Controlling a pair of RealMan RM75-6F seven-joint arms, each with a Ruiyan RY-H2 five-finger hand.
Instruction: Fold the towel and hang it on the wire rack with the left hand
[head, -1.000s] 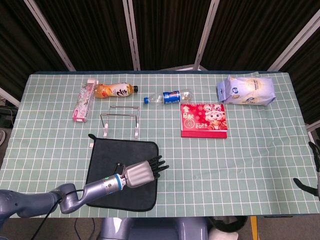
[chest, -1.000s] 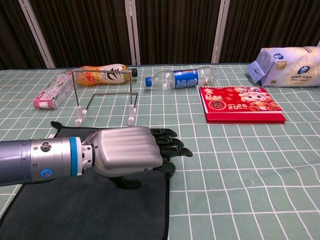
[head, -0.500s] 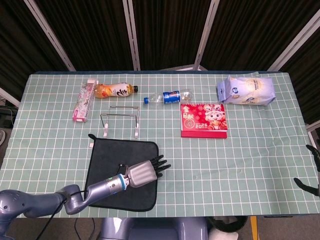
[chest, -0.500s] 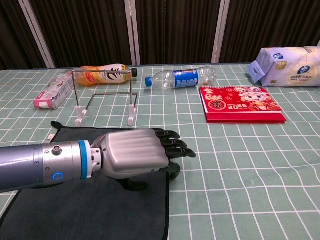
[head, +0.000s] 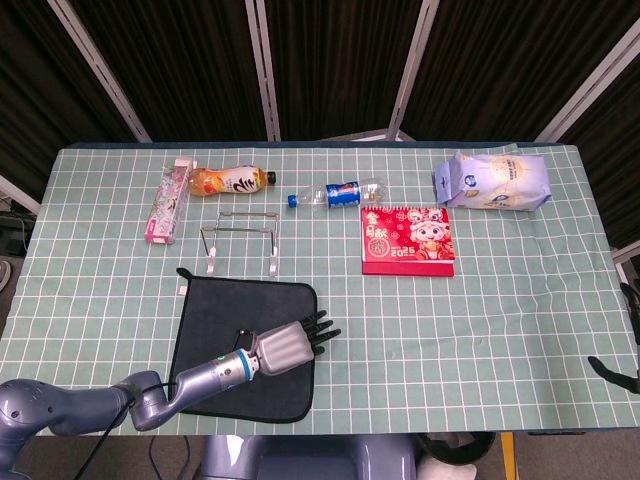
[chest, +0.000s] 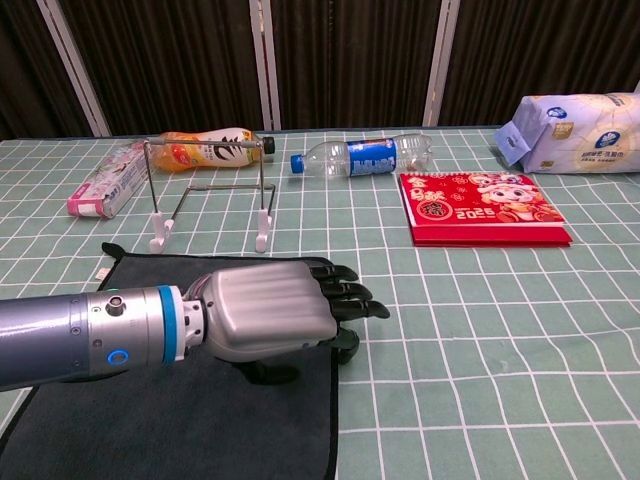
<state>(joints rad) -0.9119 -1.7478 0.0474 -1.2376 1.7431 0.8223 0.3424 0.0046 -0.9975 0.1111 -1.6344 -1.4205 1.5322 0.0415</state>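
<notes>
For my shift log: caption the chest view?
Left hand over the flat dark towel's right edge, wire rack behind it.

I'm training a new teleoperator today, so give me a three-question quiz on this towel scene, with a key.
1. True or false: the towel already hangs on the wire rack.
2. Which hand is over the towel? A) left hand B) right hand
3. Fill in: the object lying between the wire rack and the red calendar, further back, is a clear ____.

Key: 1. False, it lies flat on the table in front of the rack. 2. A; its fingertips reach past the towel's right edge. 3. bottle, on its side with a blue label.
</notes>
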